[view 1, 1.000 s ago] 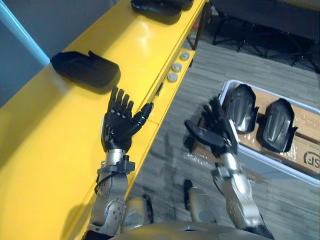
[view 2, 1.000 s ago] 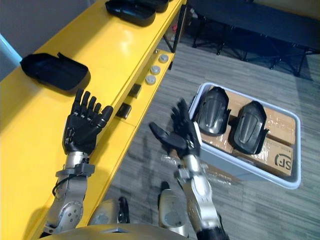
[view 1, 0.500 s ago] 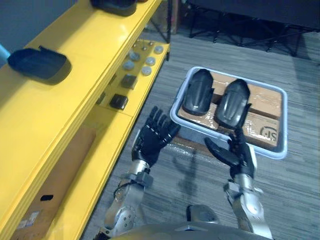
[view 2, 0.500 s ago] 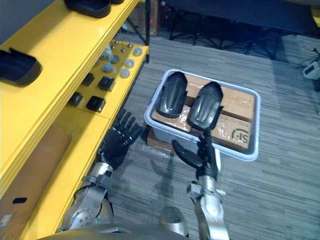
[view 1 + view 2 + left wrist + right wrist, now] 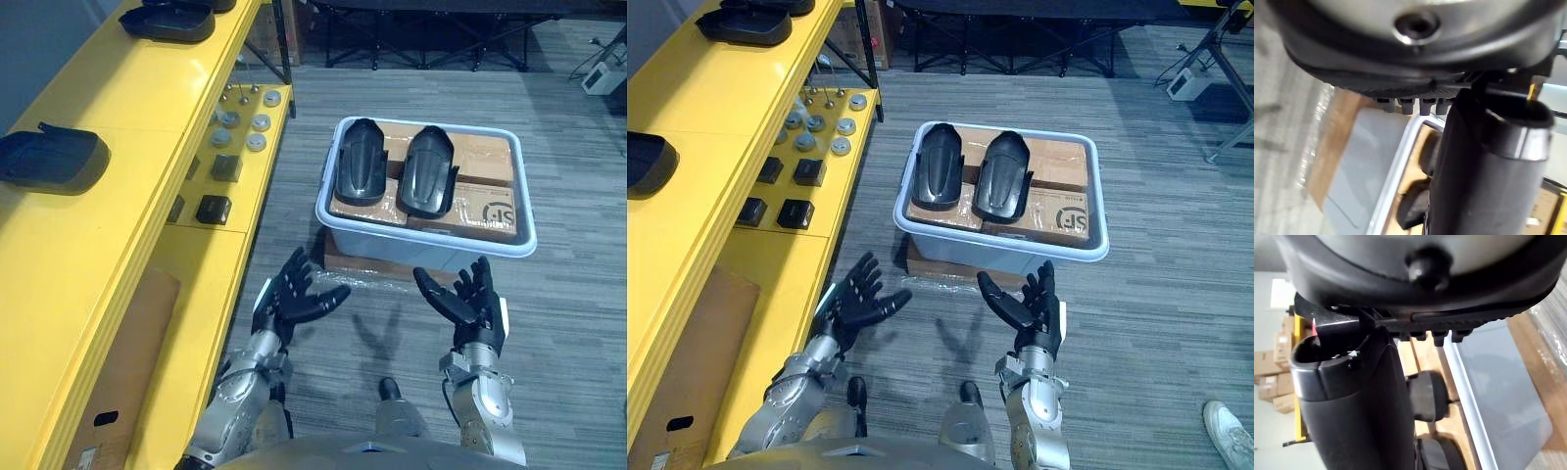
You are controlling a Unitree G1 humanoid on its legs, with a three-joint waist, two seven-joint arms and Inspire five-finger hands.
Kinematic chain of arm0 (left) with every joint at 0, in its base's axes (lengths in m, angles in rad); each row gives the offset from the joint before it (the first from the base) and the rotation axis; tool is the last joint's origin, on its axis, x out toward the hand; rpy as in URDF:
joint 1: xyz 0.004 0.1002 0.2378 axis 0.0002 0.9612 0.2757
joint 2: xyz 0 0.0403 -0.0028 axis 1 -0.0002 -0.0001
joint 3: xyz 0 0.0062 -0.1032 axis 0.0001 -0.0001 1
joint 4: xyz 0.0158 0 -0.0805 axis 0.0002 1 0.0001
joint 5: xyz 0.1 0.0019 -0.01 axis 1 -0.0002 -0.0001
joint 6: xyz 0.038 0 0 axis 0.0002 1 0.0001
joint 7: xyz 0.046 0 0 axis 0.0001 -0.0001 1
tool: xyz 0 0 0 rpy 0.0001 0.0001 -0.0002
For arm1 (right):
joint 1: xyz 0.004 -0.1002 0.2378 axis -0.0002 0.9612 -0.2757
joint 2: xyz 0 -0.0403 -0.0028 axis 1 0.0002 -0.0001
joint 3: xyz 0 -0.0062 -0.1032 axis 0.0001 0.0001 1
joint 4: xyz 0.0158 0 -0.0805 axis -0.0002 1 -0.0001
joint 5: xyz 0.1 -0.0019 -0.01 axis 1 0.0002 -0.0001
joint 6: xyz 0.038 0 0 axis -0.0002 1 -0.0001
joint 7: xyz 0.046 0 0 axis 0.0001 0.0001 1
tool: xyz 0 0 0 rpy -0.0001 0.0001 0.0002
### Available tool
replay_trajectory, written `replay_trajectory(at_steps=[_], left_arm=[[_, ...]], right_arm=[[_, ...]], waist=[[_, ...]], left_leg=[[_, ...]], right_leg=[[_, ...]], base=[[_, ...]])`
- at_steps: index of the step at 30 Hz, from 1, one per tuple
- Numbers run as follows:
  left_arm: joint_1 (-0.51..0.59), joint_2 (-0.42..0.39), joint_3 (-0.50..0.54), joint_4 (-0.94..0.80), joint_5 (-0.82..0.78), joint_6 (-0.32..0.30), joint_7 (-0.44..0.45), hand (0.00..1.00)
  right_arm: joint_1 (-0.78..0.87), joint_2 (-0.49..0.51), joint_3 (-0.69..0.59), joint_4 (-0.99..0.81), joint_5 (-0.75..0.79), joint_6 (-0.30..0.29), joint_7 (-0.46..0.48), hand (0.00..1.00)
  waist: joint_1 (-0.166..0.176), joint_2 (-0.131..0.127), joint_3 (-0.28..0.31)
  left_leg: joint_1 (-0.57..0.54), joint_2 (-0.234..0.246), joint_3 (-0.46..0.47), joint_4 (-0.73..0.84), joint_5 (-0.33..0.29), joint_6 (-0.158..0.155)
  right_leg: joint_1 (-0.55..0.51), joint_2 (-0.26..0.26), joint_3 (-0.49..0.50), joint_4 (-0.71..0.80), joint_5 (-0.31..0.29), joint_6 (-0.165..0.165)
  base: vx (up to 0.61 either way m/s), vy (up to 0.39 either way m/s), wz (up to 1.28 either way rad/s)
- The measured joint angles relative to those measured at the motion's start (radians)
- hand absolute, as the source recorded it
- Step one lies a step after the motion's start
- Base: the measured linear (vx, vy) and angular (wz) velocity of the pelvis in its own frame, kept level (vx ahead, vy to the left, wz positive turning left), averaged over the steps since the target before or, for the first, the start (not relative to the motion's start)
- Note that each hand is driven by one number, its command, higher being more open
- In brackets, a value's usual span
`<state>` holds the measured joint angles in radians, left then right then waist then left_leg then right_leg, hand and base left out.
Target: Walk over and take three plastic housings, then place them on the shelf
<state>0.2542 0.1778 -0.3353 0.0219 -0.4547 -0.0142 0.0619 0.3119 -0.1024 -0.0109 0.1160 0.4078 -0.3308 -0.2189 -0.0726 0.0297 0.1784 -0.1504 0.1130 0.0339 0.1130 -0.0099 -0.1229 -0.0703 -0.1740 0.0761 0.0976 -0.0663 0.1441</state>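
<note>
Here, shelf (image 5: 127, 127): yellow, far left; one housing (image 5: 54, 159) lies on top, a far housing (image 5: 167, 20) well apart from it.
Left hand (image 5: 292, 299): fingers spread wide, empty, above the floor (image 5: 578, 294) beside the shelf.
Bin (image 5: 426, 245): grey, on the floor ahead of both hands; two bin housings (image 5: 360, 174) lie side by side on cardboard (image 5: 485, 157).
Right hand (image 5: 468, 304): fingers spread wide, empty, near the bin.

A pale grey tote (image 5: 411, 250) lined with cardboard boxes (image 5: 490, 201) stands on grey carpet (image 5: 578, 323) just ahead of the left hand (image 5: 292, 299) and right hand (image 5: 470, 304); a white shoe (image 5: 1227, 423) lies well right of it
</note>
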Motion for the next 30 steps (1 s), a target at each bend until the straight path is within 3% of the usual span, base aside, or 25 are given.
replay_trajectory(at_steps=[1, 10, 19, 25, 27, 30], left_arm=[[-0.022, -0.022, 0.040, -0.051, -0.010, -0.078, 0.026, 1.00], [-0.023, -0.047, 0.092, -0.054, -0.006, -0.078, 0.047, 1.00], [-0.034, -0.086, 0.153, -0.108, 0.042, -0.078, 0.158, 1.00], [-0.031, -0.098, 0.152, -0.108, 0.043, -0.066, 0.150, 1.00], [-0.008, -0.098, 0.172, -0.108, 0.042, -0.066, 0.153, 1.00], [0.009, -0.099, 0.187, -0.108, 0.037, -0.066, 0.183, 1.00]], right_arm=[[0.065, 0.040, 0.021, 0.000, -0.010, -0.023, 0.036, 1.00], [0.063, 0.040, 0.020, 0.000, -0.009, -0.022, 0.040, 1.00], [0.105, 0.070, 0.020, -0.001, -0.059, 0.095, 0.062, 1.00], [0.097, 0.069, 0.023, -0.001, -0.086, 0.103, 0.039, 1.00], [0.084, 0.070, 0.025, -0.006, -0.085, 0.103, 0.040, 1.00], [0.064, 0.049, 0.024, -0.018, -0.085, 0.106, 0.067, 1.00]], waist=[[-0.012, -0.057, -0.042], [-0.013, -0.058, -0.043], [-0.013, -0.086, -0.091], [-0.007, -0.076, -0.099], [0.001, -0.076, -0.100], [0.015, -0.078, -0.101]], left_leg=[[0.035, 0.003, -0.022, -0.069, 0.038, -0.018], [0.047, 0.005, -0.004, -0.078, 0.042, -0.015], [0.126, 0.012, 0.058, -0.164, 0.069, -0.007], [0.132, 0.021, 0.066, -0.196, 0.097, -0.012], [0.149, 0.036, 0.102, -0.189, 0.083, -0.025], [0.154, 0.037, 0.079, -0.131, 0.017, -0.034]], right_leg=[[0.019, 0.005, -0.030, -0.028, 0.005, 0.001], [0.019, 0.005, -0.031, -0.028, 0.015, 0.013], [0.029, 0.004, -0.096, -0.035, 0.050, 0.016], [0.021, 0.016, -0.097, -0.071, 0.076, 0.004], [0.017, 0.036, -0.052, -0.091, 0.099, -0.006], [0.009, 0.058, 0.015, -0.122, 0.123, -0.019]], base=[[0.00, 0.000, 0.00], [0.00, -0.001, -0.04], [-0.03, -0.004, -0.16], [-0.04, -0.005, -0.06], [-0.01, -0.024, -0.71], [-0.01, -0.026, -0.83]])
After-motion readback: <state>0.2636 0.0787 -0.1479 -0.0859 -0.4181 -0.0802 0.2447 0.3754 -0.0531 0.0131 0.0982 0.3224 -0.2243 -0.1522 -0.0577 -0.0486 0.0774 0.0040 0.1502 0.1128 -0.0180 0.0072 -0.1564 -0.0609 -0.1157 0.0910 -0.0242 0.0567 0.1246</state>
